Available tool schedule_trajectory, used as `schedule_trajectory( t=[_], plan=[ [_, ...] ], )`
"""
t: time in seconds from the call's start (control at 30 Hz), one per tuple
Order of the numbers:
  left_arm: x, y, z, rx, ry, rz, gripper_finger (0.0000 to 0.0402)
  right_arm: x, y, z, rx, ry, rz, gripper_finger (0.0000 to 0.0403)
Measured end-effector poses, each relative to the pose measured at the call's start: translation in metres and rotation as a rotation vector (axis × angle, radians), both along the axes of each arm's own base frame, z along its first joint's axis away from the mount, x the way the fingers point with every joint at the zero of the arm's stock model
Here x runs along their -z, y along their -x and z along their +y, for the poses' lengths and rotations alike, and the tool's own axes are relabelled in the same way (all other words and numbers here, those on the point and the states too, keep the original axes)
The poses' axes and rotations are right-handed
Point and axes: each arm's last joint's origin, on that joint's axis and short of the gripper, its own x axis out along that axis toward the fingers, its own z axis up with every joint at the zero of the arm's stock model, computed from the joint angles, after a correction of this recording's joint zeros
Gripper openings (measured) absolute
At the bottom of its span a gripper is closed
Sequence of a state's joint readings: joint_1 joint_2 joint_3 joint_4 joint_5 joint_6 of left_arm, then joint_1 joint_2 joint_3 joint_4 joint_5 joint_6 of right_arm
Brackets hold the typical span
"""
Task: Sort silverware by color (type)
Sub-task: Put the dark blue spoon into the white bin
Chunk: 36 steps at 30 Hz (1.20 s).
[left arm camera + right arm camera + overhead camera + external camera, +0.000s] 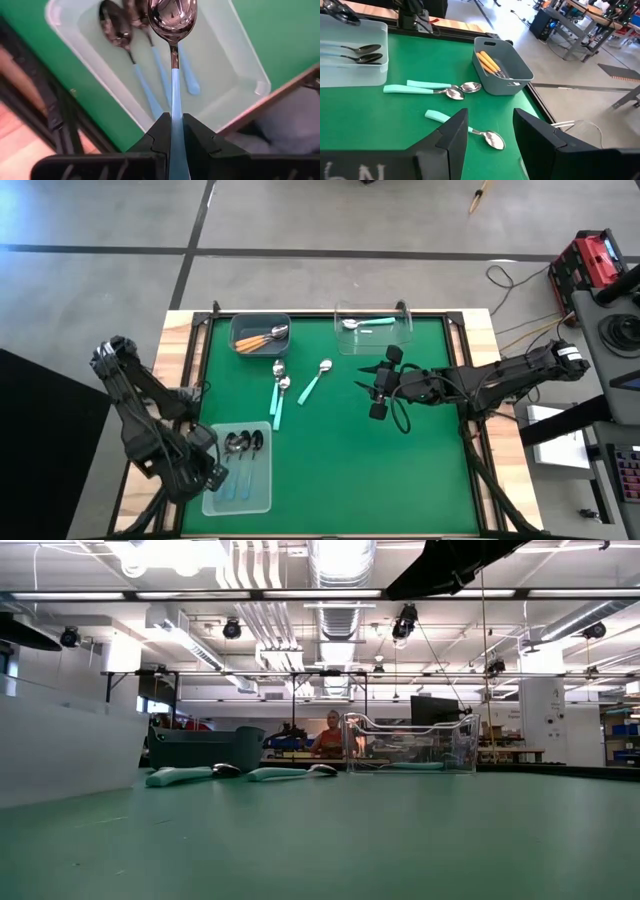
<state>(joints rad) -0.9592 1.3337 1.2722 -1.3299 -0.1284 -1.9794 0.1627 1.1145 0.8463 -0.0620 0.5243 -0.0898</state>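
Flanking teal spoons [279, 402]: two bins [261, 333].

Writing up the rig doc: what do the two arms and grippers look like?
Both arms are dark, jointed, with black cables looped along them. The left gripper has blocky black fingers with stepped inner edges. The right gripper has wide, flat black fingers; white lettering, partly cut off, shows on its body. The right arm shows a pale band near its base.
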Motion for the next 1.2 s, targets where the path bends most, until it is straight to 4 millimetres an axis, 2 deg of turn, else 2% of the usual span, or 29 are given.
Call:
schedule_trajectory(
  t=[0.17, 0.6, 0.87, 1.2],
  plan=[
    [0.003, -0.009, -0.012, -0.021, -0.048, 0.038, 0.0017, 0.000, 0.000, 0.000, 0.001, -0.002, 0.002, 0.0148],
    [0.035, -0.027, -0.040, -0.121, -0.124, 0.143, 0.0017, 0.001, 0.000, 0.000, 0.020, -0.053, -0.015, 0.0148],
    [0.047, -0.033, -0.045, -0.247, -0.186, 0.096, 0.0018, 0.001, 0.000, 0.000, 0.045, -0.114, -0.040, 0.0148],
    [0.066, -0.048, -0.049, -0.353, -0.257, 0.034, 0.0017, -0.005, -0.002, 0.000, 0.024, -0.074, -0.071, 0.0148]
  ],
)
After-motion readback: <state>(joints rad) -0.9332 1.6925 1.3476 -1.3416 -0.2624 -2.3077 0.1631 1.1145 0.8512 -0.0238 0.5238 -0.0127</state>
